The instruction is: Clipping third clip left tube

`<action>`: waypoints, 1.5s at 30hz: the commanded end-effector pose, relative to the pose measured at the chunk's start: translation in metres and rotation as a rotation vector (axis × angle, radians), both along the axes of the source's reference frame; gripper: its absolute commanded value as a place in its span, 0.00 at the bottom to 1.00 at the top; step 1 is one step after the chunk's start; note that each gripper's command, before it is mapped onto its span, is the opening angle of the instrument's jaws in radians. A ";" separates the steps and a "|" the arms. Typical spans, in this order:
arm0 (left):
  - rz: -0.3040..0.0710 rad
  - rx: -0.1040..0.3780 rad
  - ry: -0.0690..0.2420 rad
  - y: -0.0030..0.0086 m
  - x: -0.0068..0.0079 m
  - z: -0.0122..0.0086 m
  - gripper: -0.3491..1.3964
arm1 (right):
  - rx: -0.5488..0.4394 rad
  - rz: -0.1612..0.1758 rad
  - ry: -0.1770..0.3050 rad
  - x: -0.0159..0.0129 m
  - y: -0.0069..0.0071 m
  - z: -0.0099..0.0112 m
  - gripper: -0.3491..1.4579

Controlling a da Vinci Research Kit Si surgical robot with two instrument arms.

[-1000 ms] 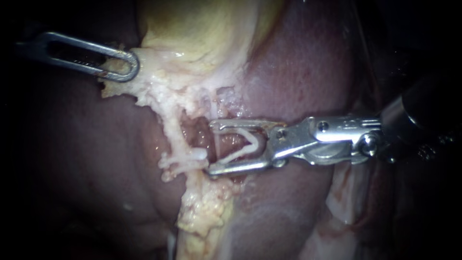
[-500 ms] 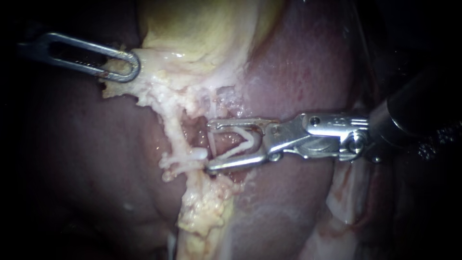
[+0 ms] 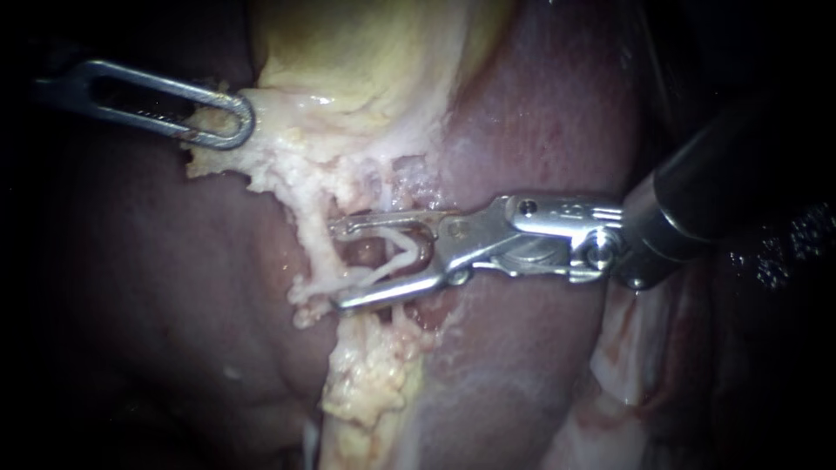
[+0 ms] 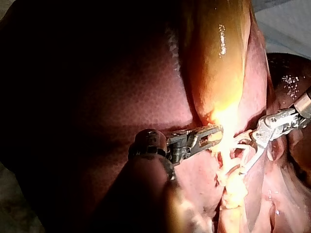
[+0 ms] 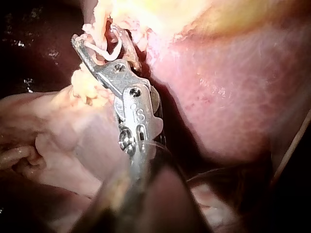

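While the hand of my left instrument (image 3: 235, 122) is clenched on the fatty tissue (image 3: 261, 165) below the gallbladder (image 3: 366, 52), the hand of my right instrument (image 3: 338, 265) stands wide, grasping an open white clip (image 3: 402, 252), its tips reaching the tube (image 3: 318, 248) that lies against the liver (image 3: 540, 130). That tube looks soft, slick and easily torn, so I would take it squarely across a bare stretch, clear of fat.

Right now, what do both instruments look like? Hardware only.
Left instrument: bright steel pincer, a slim slotted loop with rounded tip, shaft dark. Right instrument: silver pincer with two long thin prongs, hinged block with screw heads and a pivot pin, engraved marks, dark round shaft with metal collar.
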State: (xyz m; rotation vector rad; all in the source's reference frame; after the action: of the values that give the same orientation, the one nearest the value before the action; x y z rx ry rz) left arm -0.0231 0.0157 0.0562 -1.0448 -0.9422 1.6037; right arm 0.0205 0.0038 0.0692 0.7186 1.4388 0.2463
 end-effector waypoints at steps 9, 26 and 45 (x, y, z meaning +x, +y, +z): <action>0.002 0.000 0.001 -0.0001 0.0000 0.0001 0.00 | 0.039 -0.013 0.063 0.0031 -0.0002 0.0001 0.47; 0.008 0.000 0.007 -0.0003 -0.0002 0.0004 0.00 | 0.155 0.030 0.067 0.0056 0.0004 -0.0008 0.46; 0.014 -0.001 0.011 -0.0004 -0.0002 0.0008 0.00 | 0.229 0.041 0.056 0.0034 0.0018 -0.0100 0.44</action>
State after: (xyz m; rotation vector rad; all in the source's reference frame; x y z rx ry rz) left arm -0.0232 0.0152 0.0570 -1.0321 -0.9423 1.6236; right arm 0.0238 0.0056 0.0589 0.8922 1.4942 0.4310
